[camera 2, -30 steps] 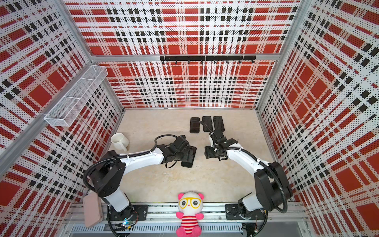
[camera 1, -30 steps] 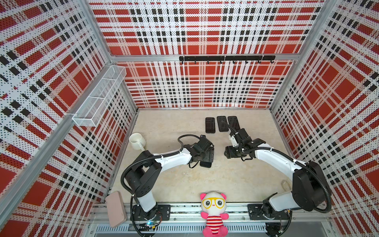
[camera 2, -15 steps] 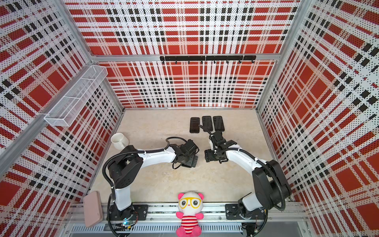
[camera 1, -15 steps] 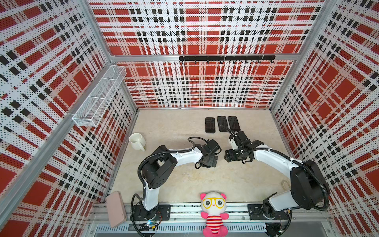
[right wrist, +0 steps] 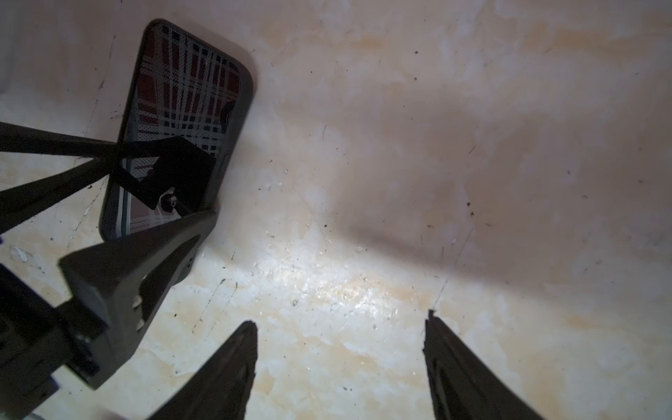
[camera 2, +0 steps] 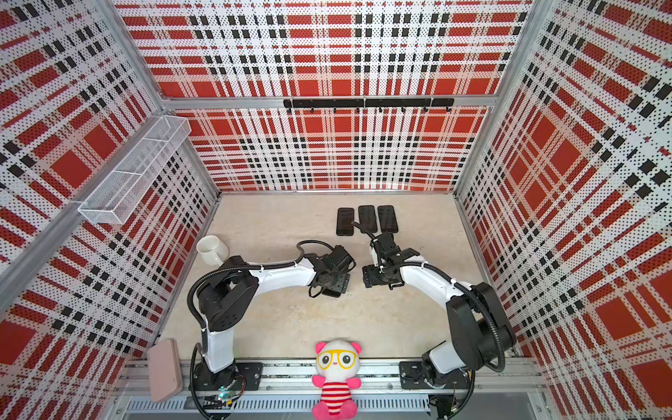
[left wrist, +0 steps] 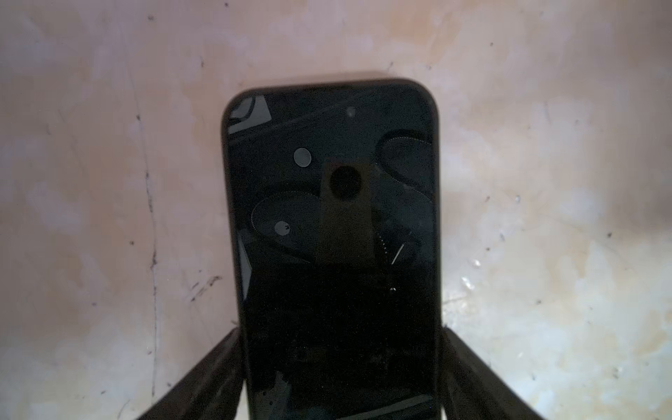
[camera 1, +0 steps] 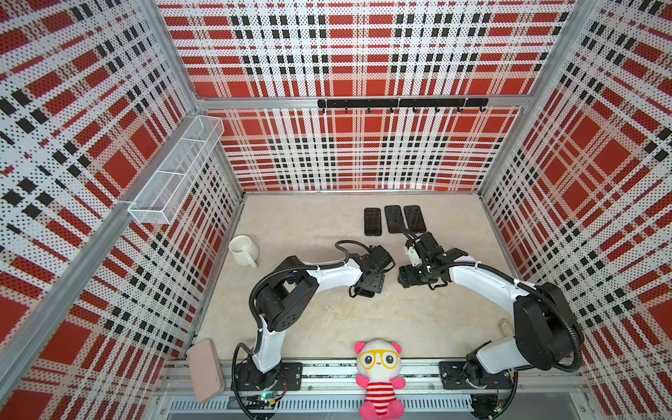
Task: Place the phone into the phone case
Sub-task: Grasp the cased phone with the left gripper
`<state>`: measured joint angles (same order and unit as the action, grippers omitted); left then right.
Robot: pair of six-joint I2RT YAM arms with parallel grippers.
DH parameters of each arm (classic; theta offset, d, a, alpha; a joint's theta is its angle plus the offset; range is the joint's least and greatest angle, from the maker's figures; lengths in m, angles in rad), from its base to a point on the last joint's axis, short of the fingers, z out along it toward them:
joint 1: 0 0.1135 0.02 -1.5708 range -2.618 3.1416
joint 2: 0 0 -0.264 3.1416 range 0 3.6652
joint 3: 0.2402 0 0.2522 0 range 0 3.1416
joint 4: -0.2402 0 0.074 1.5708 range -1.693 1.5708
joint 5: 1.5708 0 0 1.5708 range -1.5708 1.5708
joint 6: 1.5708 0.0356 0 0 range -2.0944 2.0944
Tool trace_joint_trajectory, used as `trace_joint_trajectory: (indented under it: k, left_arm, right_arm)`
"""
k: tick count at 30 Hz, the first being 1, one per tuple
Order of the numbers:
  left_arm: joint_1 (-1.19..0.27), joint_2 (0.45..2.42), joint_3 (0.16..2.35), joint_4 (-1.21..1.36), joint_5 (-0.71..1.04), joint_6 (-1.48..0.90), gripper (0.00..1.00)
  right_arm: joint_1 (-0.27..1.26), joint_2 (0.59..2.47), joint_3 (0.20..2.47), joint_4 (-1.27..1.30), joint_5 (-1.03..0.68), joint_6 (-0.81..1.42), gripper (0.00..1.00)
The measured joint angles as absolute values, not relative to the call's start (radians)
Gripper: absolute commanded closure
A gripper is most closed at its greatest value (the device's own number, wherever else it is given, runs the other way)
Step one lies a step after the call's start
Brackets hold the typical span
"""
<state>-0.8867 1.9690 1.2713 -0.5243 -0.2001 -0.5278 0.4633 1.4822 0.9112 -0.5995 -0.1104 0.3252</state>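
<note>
Front rail (camera 1: 327,374): carries both arm bases, a plush toy (camera 1: 380,378) in yellow glasses and, at its left end, a pink flat slab (camera 1: 205,369).

Beyond it, the worktop (camera 1: 327,327): beige and mottled like stone, marked with fine dark scratches and scuffs, and glossy where the light falls.

Mid-worktop: the phone (left wrist: 331,218) lies flat, screen up; in the right wrist view its glass mirrors the plaid walls. The left gripper (left wrist: 340,327) is closing on its two long edges, one finger on each side. The right gripper (right wrist: 340,323), just beside it, has its fingers wide apart over bare worktop and holds nothing.

Further back, by the left wall: a white mug (camera 1: 243,250).

Near the back wall: three dark slabs (camera 1: 394,219) side by side; whether they are phones or cases cannot be told.

Enclosure: perforated panels (camera 1: 363,54) in red, black and white plaid within an aluminium frame. A wire basket (camera 1: 174,174) hangs on the left wall and a black hook rail (camera 1: 400,103) on the back wall.
</note>
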Motion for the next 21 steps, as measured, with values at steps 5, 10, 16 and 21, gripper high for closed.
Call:
trace_joint_trajectory:
  k: [5, 10, 16, 21]
  left_arm:
    - [-0.887, 1.974, 1.284, -0.541, -0.2, -0.531, 0.32]
    - [-0.884, 1.977, 1.296, -0.556, -0.199, -0.529, 0.32]
    - [-0.856, 1.976, 1.301, -0.557, -0.168, -0.515, 0.33]
    - [-0.787, 1.974, 1.315, -0.558, -0.154, -0.504, 0.33]
  right_arm:
    - [0.461, 1.482, 0.911, -0.6, -0.105, 0.326, 0.25]
    - [0.461, 1.481, 0.911, -0.591, -0.092, 0.333, 0.25]
    - [0.461, 1.438, 0.897, -0.545, -0.08, 0.355, 0.24]
    - [0.459, 1.352, 0.896, -0.517, -0.058, 0.361, 0.23]
